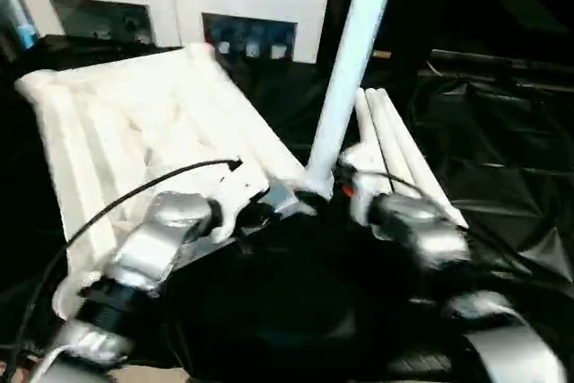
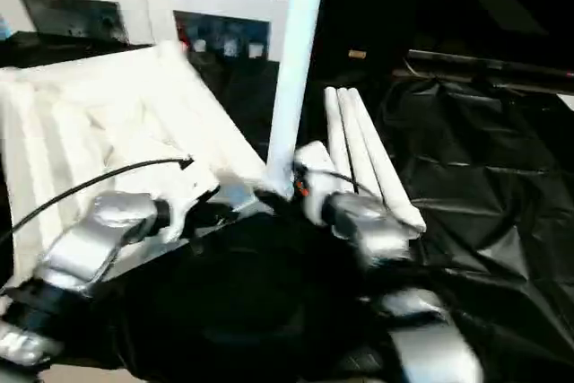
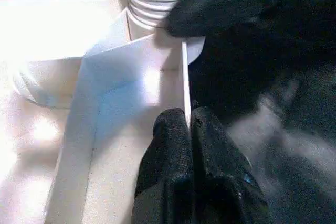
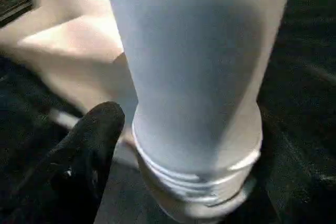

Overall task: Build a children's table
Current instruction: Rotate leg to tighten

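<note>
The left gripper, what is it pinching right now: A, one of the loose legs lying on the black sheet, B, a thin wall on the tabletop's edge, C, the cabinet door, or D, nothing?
B: in the left wrist view the left gripper is shut on a thin white wall of the tabletop, near the corner socket where the upright leg sits.

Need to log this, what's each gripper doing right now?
Left gripper: shut on white plastic tabletop's thin rim.
Right gripper: open, beside the upright white tubular leg.

Dim scene with dark surroundings, overexposed glare on the white table top (image 1: 134, 123), motion blur on the silver forearms (image 1: 421, 226), close upright leg (image 4: 194, 77) soft-focused, black sheet (image 1: 502, 159) showing faint sheen.
</note>
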Tool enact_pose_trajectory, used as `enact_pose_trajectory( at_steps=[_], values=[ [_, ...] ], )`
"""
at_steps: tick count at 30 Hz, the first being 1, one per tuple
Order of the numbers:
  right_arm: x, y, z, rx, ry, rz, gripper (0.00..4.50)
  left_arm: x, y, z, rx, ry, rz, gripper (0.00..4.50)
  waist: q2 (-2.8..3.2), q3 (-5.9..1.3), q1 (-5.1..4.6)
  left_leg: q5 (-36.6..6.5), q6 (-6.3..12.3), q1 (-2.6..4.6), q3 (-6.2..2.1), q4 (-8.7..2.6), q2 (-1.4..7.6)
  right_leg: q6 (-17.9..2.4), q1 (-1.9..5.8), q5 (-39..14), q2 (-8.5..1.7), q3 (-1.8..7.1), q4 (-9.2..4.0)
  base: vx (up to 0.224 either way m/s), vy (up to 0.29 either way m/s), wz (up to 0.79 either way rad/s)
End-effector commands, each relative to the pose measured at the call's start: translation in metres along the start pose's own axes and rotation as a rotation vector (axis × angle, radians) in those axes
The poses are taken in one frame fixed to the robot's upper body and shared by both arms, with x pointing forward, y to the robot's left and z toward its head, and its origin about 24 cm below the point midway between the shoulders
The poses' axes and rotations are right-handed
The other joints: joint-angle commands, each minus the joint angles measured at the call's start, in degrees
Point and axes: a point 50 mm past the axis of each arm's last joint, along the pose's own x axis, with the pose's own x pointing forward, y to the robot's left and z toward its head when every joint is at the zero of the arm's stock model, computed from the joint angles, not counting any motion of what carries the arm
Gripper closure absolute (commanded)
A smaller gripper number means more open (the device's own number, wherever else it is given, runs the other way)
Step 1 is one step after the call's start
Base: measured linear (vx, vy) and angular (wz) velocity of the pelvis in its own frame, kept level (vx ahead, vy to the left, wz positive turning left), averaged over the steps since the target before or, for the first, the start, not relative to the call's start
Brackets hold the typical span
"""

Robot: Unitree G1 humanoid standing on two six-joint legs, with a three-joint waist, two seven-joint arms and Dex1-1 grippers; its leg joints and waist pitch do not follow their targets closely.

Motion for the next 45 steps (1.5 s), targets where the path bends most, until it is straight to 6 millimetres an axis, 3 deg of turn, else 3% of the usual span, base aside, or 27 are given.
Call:
enact_pose_trajectory(
  at_steps=[1,2,5,6,19,23,24,26,27,28,32,36,38,40,45],
  values=[
    [0.003,0.014,0.004,-0.028,0.022,0.168,0.57,0.007,-0.015,0.019,0.079,-0.116,-0.130,4.50,0.05,-3.34,0.05,-7.45,3.68,1.28,-0.69,-3.23,2.74,-11.98,2.70,-2.32,-4.56,2.63,-3.83,0.000,0.000,0.00],
    [0.000,0.014,0.004,-0.030,0.029,0.190,0.57,0.006,-0.015,0.018,0.079,-0.113,-0.138,4.50,0.34,-3.24,0.13,-8.11,3.49,1.30,-0.71,-3.29,2.80,-12.12,2.57,-3.26,-4.64,2.63,-3.93,0.000,0.000,0.00],
    [-0.007,0.016,0.006,-0.035,0.046,0.245,0.71,0.003,-0.015,0.016,0.083,-0.102,-0.163,4.50,0.23,-3.13,0.26,-10.07,2.41,1.47,-0.69,-3.40,2.88,-12.04,2.48,-6.24,-4.73,2.68,-4.26,0.000,0.000,0.00],
    [-0.012,0.017,0.006,-0.042,0.068,0.288,0.82,0.000,-0.015,0.013,0.089,-0.087,-0.189,4.50,0.52,-3.14,0.31,-10.47,2.21,1.52,-0.69,-3.40,2.90,-12.04,2.40,-6.56,-4.76,2.71,-4.27,0.000,0.000,0.00],
    [-0.010,0.029,0.000,-0.041,0.123,0.350,1.66,-0.006,-0.011,0.005,0.108,-0.054,-0.201,4.50,0.10,-3.32,0.60,-8.94,1.70,1.38,-0.67,-3.28,2.82,-11.96,2.57,-4.69,-4.70,2.63,-3.87,0.000,0.000,0.00],
    [0.005,0.025,-0.006,-0.009,0.100,0.188,1.71,-0.002,-0.005,0.008,0.066,-0.075,-0.107,4.50,0.11,-3.16,0.44,-10.12,0.85,1.49,-0.66,-3.42,2.81,-11.86,2.29,-6.97,-4.79,2.65,-4.12,0.000,0.000,0.00],
    [0.012,0.020,-0.008,0.008,0.092,0.090,1.71,0.000,-0.002,0.010,0.046,-0.080,-0.064,4.50,0.07,-3.02,0.19,-11.30,0.09,1.34,-0.83,-3.63,2.76,-11.42,2.43,-9.63,-4.91,2.59,-4.29,0.000,0.000,0.00],
    [0.019,0.014,-0.009,0.033,0.083,-0.030,1.72,0.003,0.001,0.013,0.023,-0.083,-0.014,4.50,0.47,-2.79,-0.50,-14.85,-1.66,1.70,-0.99,-3.86,2.80,-10.36,2.01,-16.10,-5.11,2.69,-4.94,0.000,0.000,0.00],
    [0.020,0.013,-0.009,0.041,0.080,-0.051,1.72,0.004,0.002,0.014,0.017,-0.083,-0.004,4.50,0.31,-2.72,-0.80,-16.12,-2.13,1.62,-1.14,-3.96,2.72,-9.55,2.09,-18.92,-5.16,2.66,-5.24,0.000,0.000,0.00],
    [0.029,0.008,-0.009,0.119,0.062,-0.175,1.72,0.009,0.005,0.019,-0.016,-0.086,0.062,4.50,0.36,-2.81,-0.82,-16.22,-2.44,1.69,-1.15,-3.93,2.80,-9.30,2.02,-19.40,-5.21,2.72,-5.17,0.000,0.000,0.00],
    [0.051,0.013,-0.007,0.267,0.037,-0.305,1.72,0.022,0.003,0.031,-0.074,-0.094,0.161,4.50,0.63,-2.95,-0.99,-17.08,-3.10,2.01,-1.21,-3.91,2.78,-9.07,1.71,-18.77,-5.01,2.72,-5.28,0.000,0.000,0.00],
    [0.065,0.021,-0.005,0.298,0.047,-0.329,1.72,0.030,-0.003,0.040,-0.089,-0.107,0.178,4.50,0.60,-3.23,-0.86,-14.28,-1.95,1.68,-0.89,-3.74,2.62,-9.41,1.96,-12.20,-4.79,2.77,-4.77,0.000,0.000,0.00],
    [0.069,0.025,-0.004,0.275,0.043,-0.312,1.03,0.034,-0.010,0.044,-0.083,-0.125,0.158,4.50,0.57,-3.32,-0.73,-12.72,-1.40,1.48,-0.83,-3.65,2.64,-9.63,2.16,-9.41,-4.74,2.76,-4.47,0.000,0.000,0.00],
    [0.071,0.027,-0.002,0.281,0.030,-0.292,0.93,0.035,-0.013,0.045,-0.077,-0.130,0.146,4.50,0.56,-3.36,-0.77,-11.85,-0.93,1.42,-0.79,-3.63,2.61,-10.11,2.25,-7.44,-4.59,2.70,-4.26,0.000,0.000,0.00],
    [0.067,0.021,0.001,0.229,0.036,-0.291,0.58,0.031,-0.012,0.041,-0.058,-0.123,0.141,4.50,0.61,-3.20,-0.81,-13.00,-0.71,1.54,-0.70,-3.67,2.62,-10.28,2.14,-8.82,-4.60,2.74,-4.52,0.000,0.000,0.00]
  ],
)
